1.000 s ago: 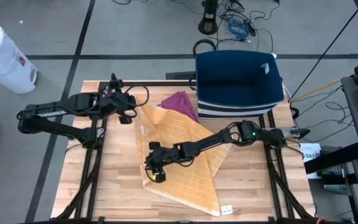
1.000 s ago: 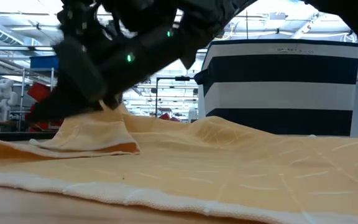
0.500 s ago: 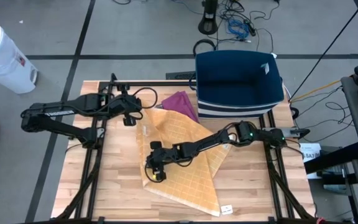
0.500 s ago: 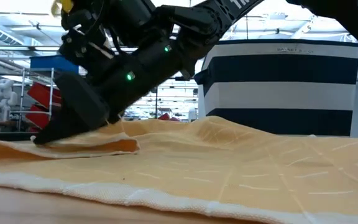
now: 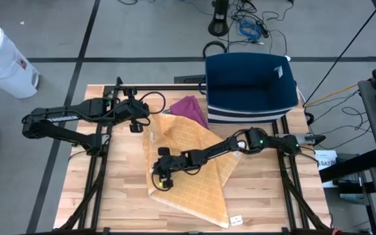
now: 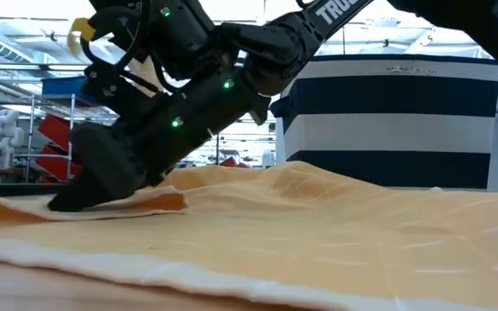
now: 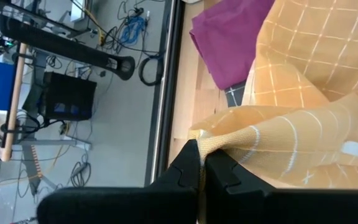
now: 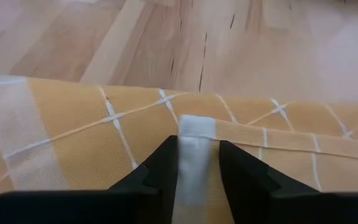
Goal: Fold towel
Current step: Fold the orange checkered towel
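Note:
An orange towel (image 5: 198,173) with a white grid lies crumpled across the middle of the wooden table. My left gripper (image 5: 138,125) is shut at the towel's far-left corner. My right gripper (image 5: 160,182) reaches in from the right and is closing on a white-hemmed corner, low over the towel's near-left part. In the low view the right gripper (image 6: 74,199) is down on the cloth with a folded flap (image 6: 150,202) beside it. My left gripper (image 7: 201,163) pinches a bunched fold of the towel's far-left edge (image 7: 213,144) between its two fingers, slanting down from the table's left. The cloth rises in a ridge from the fingers toward the rest of the towel. My right gripper (image 8: 195,167) has the white hemmed corner (image 8: 196,129) between its two parted fingers, slanting down from the right. The corner is folded over and lies on the towel layer below (image 8: 73,118).
A purple cloth (image 5: 189,106) lies at the table's far side, partly under the towel. A navy basket with white stripes (image 5: 250,85) stands at the far-right corner. Bare wood (image 5: 119,196) shows along the near-left side. A small white tag (image 5: 238,219) lies near the near edge.
My right gripper has moved down and slightly toward the near-left, laying the lifted corner flat on the towel; the raised flap has flattened. My left gripper has shifted a little to the right and nearer with its corner.

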`<move>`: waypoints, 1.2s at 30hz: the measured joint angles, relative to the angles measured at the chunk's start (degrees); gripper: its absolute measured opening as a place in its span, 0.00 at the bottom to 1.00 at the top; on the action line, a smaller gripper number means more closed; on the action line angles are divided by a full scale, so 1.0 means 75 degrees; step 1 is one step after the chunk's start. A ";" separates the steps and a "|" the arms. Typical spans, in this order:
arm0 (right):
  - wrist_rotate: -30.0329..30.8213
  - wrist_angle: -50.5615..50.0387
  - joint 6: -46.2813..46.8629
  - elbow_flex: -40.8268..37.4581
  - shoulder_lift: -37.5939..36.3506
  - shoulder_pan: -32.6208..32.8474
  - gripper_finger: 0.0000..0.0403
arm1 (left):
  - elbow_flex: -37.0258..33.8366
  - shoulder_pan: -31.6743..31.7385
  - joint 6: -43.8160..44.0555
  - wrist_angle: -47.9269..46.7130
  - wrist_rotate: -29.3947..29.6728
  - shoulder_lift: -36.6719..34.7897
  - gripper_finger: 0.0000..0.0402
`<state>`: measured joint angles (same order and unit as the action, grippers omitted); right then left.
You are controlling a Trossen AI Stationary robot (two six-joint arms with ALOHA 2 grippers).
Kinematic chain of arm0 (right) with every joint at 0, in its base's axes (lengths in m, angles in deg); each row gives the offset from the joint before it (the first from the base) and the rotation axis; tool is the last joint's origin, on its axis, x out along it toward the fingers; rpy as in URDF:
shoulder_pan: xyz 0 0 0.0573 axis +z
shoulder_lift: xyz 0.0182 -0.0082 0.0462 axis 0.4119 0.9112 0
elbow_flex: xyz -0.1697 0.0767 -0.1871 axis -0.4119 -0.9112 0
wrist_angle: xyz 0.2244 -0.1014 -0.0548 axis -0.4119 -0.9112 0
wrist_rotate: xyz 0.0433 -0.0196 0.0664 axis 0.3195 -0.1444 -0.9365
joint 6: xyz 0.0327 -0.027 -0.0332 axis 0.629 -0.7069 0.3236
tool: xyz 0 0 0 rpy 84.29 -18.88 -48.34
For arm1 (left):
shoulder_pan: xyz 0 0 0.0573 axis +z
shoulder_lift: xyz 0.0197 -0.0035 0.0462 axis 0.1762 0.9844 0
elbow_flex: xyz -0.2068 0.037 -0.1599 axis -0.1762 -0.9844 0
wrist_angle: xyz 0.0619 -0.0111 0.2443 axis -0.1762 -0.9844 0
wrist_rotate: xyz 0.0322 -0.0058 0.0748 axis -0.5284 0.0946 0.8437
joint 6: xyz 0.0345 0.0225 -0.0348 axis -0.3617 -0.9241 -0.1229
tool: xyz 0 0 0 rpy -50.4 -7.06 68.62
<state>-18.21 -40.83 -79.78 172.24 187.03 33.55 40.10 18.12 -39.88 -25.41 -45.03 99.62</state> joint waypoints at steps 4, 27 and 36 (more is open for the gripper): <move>-0.0004 0.0083 0.0186 0.0013 0.0122 -0.0002 0.20 | 0.0000 0.0000 0.0003 -0.0002 0.0000 0.0000 0.00; 0.0154 -0.0388 -0.0401 -0.0033 -0.0604 0.0252 0.07 | -0.0001 0.0000 0.0050 -0.0008 -0.0360 0.0000 0.00; -0.0039 -0.0587 -0.0229 -0.0033 -0.0591 0.0258 0.16 | 0.0000 0.0000 0.0117 -0.0006 -0.0402 0.0000 0.00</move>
<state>-18.51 -45.24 -81.50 171.99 182.60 35.48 40.10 18.12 -39.00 -25.46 -48.05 99.62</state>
